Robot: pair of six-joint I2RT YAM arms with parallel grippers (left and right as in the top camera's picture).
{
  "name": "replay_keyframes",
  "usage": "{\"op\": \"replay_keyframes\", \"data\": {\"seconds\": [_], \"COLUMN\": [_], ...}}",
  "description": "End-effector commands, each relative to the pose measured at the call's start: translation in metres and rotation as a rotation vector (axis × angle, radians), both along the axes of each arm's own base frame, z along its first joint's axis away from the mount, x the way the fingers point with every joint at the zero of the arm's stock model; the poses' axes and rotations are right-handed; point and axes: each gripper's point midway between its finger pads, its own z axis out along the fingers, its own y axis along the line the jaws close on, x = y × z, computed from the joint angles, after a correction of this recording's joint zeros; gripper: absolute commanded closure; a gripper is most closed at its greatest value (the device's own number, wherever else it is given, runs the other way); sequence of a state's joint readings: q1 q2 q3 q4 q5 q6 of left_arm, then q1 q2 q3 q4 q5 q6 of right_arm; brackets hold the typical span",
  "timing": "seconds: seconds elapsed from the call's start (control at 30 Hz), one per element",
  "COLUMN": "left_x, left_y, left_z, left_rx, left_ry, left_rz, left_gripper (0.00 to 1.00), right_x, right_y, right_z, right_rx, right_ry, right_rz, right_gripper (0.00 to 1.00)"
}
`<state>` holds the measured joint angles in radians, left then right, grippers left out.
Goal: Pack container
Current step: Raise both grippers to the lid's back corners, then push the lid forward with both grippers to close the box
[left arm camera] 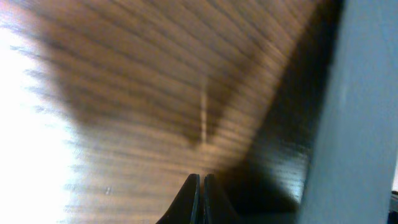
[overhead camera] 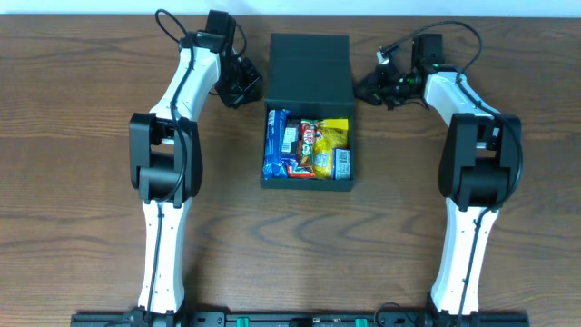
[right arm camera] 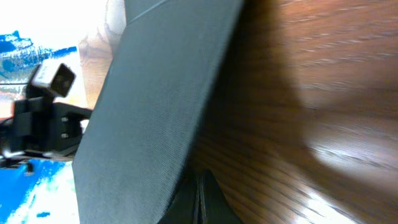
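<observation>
Container (overhead camera: 309,178) between left gripper (left arm camera: 200,186) and right gripper (right arm camera: 199,183)
Both grippers' fingers are pressed together on nothing, the raised lid flap just beside each. Snack packets (overhead camera: 307,145) fill the box, print too small to read, on a brown wood-grain table (overhead camera: 82,136).

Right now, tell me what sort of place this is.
Probably a robotics lab or test bench: a left arm and right arm mounted on a rail at the edge of a wooden table, with one open container of snack packets set between them.
</observation>
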<state>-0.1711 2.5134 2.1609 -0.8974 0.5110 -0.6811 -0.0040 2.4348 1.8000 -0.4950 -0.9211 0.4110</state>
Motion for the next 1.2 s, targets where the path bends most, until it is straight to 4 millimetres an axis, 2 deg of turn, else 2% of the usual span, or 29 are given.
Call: {"op": "replay_keyframes", "data": {"seconds": [0.0, 0.17, 0.3, 0.43, 0.63, 0.8, 0.97, 1.17], "left_x": [-0.002, 0.003, 0.013, 0.019, 0.033, 0.045, 0.058, 0.06], "left_y": [-0.007, -0.011, -0.018, -0.022, -0.037, -0.041, -0.039, -0.041], "left_z": [-0.019, -0.021, -0.014, -0.01, 0.009, 0.035, 0.077, 0.132], "left_rx": [-0.07, -0.089, -0.138, -0.161, -0.261, -0.289, -0.291, -0.252], "left_ry": [0.041, 0.021, -0.025, -0.057, -0.149, -0.242, -0.359, -0.508], "left_rz": [-0.003, -0.008, -0.021, -0.031, -0.079, -0.139, -0.207, -0.338], "left_gripper": [0.94, 0.94, 0.94, 0.94, 0.94, 0.94, 0.94, 0.94], "right_x": [0.004, 0.004, 0.004, 0.01, 0.014, 0.018, 0.024, 0.02], "right_y": [0.008, 0.01, 0.013, 0.022, 0.03, 0.03, 0.03, 0.03], "right_z": [0.003, -0.004, -0.003, 0.016, 0.04, 0.061, 0.095, 0.144], "right_rx": [0.026, 0.052, 0.061, 0.141, 0.231, 0.252, 0.24, 0.215], "right_ry": [0.004, 0.033, 0.019, -0.075, -0.188, -0.26, -0.354, -0.485], "right_rz": [0.0, -0.006, 0.007, 0.061, 0.129, 0.155, 0.173, 0.209], "right_gripper": [0.98, 0.98, 0.98, 0.98, 0.99, 0.99, 0.99, 0.98]}}
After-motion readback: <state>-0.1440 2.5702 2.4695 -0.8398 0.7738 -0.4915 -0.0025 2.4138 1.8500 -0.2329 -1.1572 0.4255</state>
